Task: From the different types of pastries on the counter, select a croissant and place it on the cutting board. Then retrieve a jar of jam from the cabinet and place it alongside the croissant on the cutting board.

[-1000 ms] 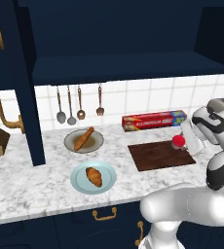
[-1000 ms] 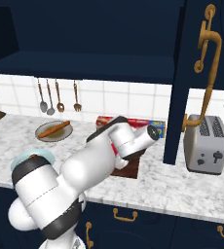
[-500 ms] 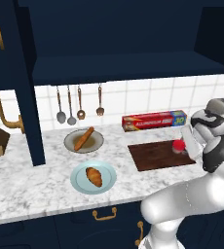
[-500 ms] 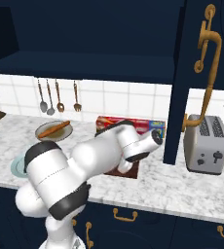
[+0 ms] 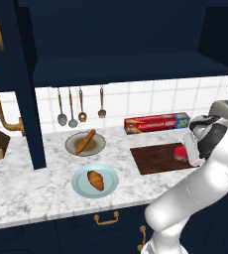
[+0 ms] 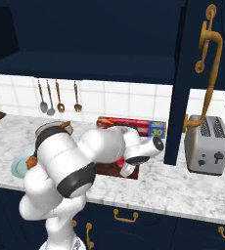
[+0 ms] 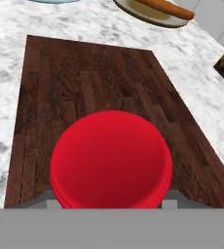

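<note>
1. We take the cutting board [image 5: 158, 158] as our landmark. Over its end nearest the toaster [image 6: 207, 144], our gripper [image 5: 184, 152] is clamped on the jar of jam [image 5: 179, 151], jaws drawn in against its sides, lid up.

2. In the hand view the red lid [image 7: 111, 158] sits between the fingertips with the board's dark wood [image 7: 84, 87] spread beneath it. We judge the jar is held upright so it can be set down flat. Whether its base touches the wood yet, we cannot tell.

3. The croissant [image 5: 95, 180] is not on the board. It lies on the light blue plate [image 5: 81, 184], which stands on the counter [image 5: 31, 188] well off the board's far end, toward the counter's front edge. So, as we read it, the pastry step is not done while the jar is already at the board.

4. The baguette stick [image 5: 85, 141] rests aslant on the grey-beige plate [image 5: 72, 142], beyond the blue plate and further back from the board's far end.

5. The long red foil box [image 5: 156, 122] lies just behind the board, against the white tiled wall.

6. The worktop is white-grey marbled stone, with navy drawers and brass handles [image 5: 105, 218] below.

7. Above and behind the board's far end, utensils [image 5: 80, 107] hang on the tiles beneath the dark navy cabinet [image 5: 126, 39].
</note>
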You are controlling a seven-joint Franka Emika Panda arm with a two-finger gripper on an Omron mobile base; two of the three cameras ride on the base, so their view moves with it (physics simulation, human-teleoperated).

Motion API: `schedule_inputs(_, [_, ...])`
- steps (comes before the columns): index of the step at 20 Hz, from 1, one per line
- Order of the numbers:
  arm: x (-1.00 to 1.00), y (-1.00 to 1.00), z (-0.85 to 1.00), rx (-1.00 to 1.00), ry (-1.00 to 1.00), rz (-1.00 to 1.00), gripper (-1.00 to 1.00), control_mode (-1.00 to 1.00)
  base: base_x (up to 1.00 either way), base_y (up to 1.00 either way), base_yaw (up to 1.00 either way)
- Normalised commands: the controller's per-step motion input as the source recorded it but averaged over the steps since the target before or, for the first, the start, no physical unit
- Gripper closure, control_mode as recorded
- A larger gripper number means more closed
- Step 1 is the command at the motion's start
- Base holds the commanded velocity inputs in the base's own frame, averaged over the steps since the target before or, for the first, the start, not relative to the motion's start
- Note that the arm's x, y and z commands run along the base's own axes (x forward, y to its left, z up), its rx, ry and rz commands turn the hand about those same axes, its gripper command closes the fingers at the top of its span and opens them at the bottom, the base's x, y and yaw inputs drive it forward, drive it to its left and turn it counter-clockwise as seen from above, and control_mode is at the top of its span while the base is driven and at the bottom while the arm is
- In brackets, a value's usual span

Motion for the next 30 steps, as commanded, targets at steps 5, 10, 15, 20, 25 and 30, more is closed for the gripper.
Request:
schedule_inputs(5, [0.29,-0.15,-0.37,0.02,0.05,-0.05,1.00,-1.00,0.00,0.00,0.00])
schedule_inputs(10, [0.28,-0.15,-0.37,0.02,0.01,-0.03,-1.00,-1.00,0.00,0.00,0.00])
schedule_inputs(15, [0.01,-0.56,0.10,0.02,0.00,0.00,-1.00,-1.00,0.00,0.00,0.00])
schedule_inputs(20, [-0.21,-0.49,0.36,0.05,0.03,0.00,-1.00,-1.00,0.00,0.00,0.00])
schedule_inputs(25, [-0.13,0.04,0.56,0.10,0.07,0.06,-1.00,-1.00,0.00,0.00,0.00])
schedule_inputs(30, [-0.24,0.31,0.26,0.01,-0.02,0.09,-1.00,-1.00,0.00,0.00,0.00])
